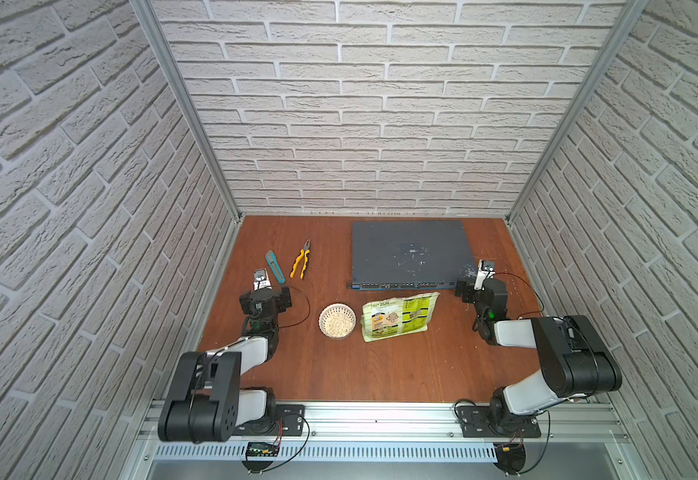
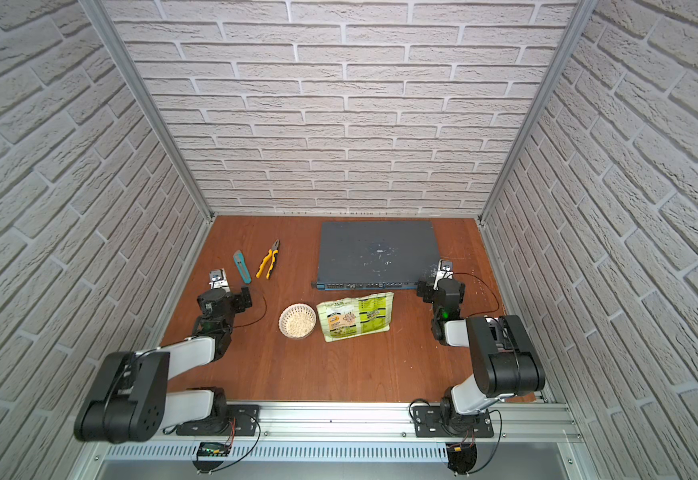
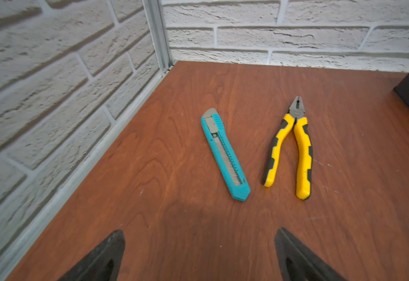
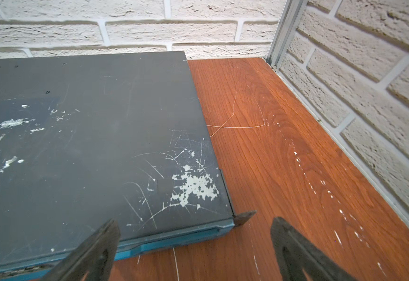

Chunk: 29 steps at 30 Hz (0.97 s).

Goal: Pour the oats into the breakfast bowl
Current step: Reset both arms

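**Oats** (image 1: 337, 325): we list them as a beige heap inside the breakfast bowl (image 1: 324, 313). We judge the pouring done, with nothing plainly left to do.

**Bowl:** it stands between the two grippers, nearer the left gripper (image 3: 199, 245) and behind its fingertips.

**Pouch** (image 1: 399, 318): it lies flat just beside the bowl, on the right gripper (image 4: 196, 233) side. Its long axis runs from the bowl toward that gripper. We cannot tell which end is the mouth.

**Grippers:** both have their jaws spread and hold nothing.

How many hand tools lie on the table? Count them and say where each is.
2. A teal box cutter and yellow pliers lie side by side, apart, at the table's far left, ahead of the left gripper. None seem hidden.
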{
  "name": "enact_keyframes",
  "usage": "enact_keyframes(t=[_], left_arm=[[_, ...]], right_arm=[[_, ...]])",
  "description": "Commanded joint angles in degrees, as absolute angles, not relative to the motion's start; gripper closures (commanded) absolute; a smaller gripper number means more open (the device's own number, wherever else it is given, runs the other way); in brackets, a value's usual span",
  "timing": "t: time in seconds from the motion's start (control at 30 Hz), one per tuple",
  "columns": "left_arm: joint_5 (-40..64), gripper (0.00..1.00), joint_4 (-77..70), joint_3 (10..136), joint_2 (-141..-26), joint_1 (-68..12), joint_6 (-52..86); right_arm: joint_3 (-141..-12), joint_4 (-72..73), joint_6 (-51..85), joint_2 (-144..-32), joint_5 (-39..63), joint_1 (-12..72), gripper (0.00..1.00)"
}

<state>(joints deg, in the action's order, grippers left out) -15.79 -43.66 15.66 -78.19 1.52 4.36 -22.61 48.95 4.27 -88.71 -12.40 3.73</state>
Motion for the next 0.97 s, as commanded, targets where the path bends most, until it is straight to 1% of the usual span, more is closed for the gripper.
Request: enact_keyframes(t=[0.0, 0.07, 0.13, 0.23, 0.93], left_arm=[[-11.89, 0.02, -56.81, 16.75, -84.28, 2.07, 3.50], [-11.64, 0.02, -60.68, 17.68, -89.31, 2.17, 3.14], [-8.97, 0.02, -51.82, 21.29, -88.34, 2.80, 3.29], [-4.56, 0.02, -50.47, 22.29, -88.83, 5.15, 4.59], [-4.82, 0.02, -49.97, 22.39, -88.71, 5.02, 4.40]], right_arm=[[-22.84, 49.06, 4.82, -87.95, -12.16, 3.22, 0.01], [-22.84, 49.20, 4.74, -87.95, -12.15, 3.20, 0.01], [-22.76, 49.31, 4.78, -88.05, -12.11, 3.19, 0.01], [-22.78, 49.26, 4.77, -87.99, -12.11, 3.25, 0.01], [-22.66, 49.40, 4.80, -87.89, -12.06, 3.21, 0.01]])
